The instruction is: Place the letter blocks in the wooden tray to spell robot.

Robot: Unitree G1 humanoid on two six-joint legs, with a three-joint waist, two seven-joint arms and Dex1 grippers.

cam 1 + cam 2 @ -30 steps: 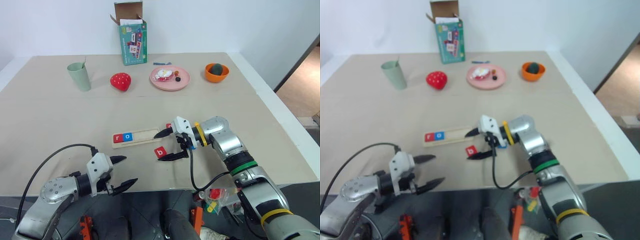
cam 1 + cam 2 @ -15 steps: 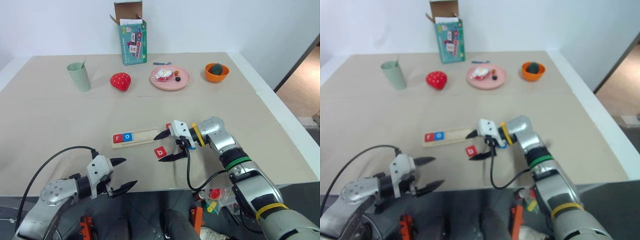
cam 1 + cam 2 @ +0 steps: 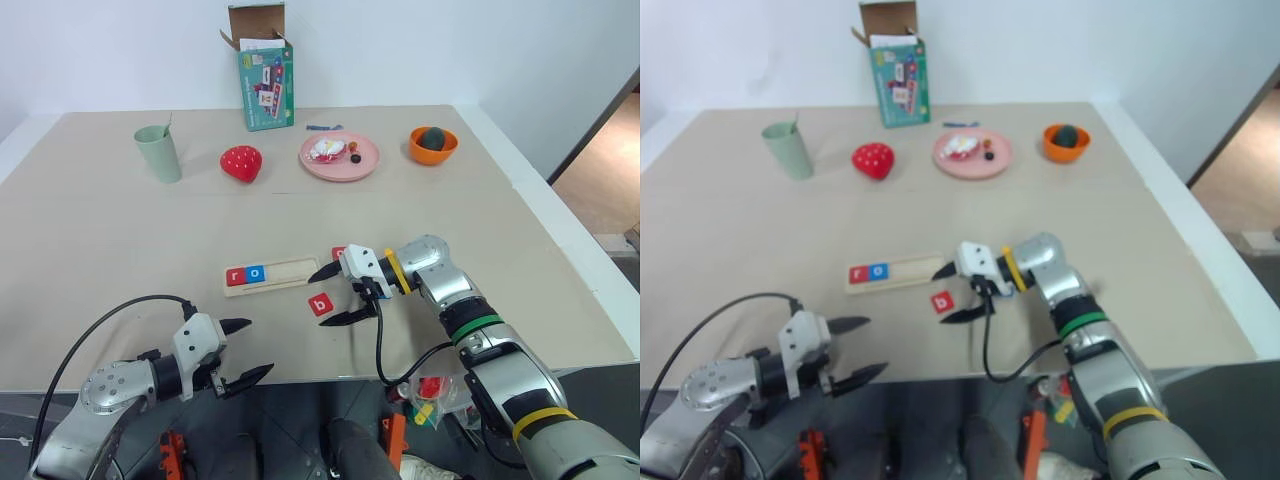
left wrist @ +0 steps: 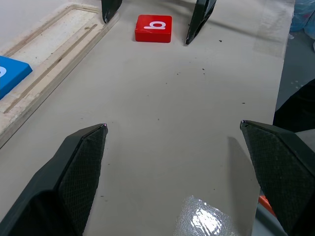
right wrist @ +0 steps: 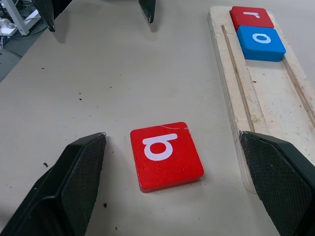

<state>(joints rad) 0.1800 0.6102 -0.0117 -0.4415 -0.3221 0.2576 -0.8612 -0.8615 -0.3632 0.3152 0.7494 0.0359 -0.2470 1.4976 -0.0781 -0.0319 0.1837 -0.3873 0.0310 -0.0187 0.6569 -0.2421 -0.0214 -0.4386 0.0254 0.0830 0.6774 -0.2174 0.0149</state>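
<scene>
While your right hand [image 3: 338, 296] hung open astride the small flat red "b" tile [image 3: 321, 305] beside the pale-wood tray [image 3: 290, 268], that stiff, light tile probably wanted pinching by opposite edges.

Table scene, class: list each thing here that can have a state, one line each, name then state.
wooden tray: partly filled, r and o seated at one end.
red b block: flat on the table, outside the tray, letter up.
right gripper: open, straddling the b block.
left gripper: open, empty.
cardboard box: upright, flaps open.
</scene>
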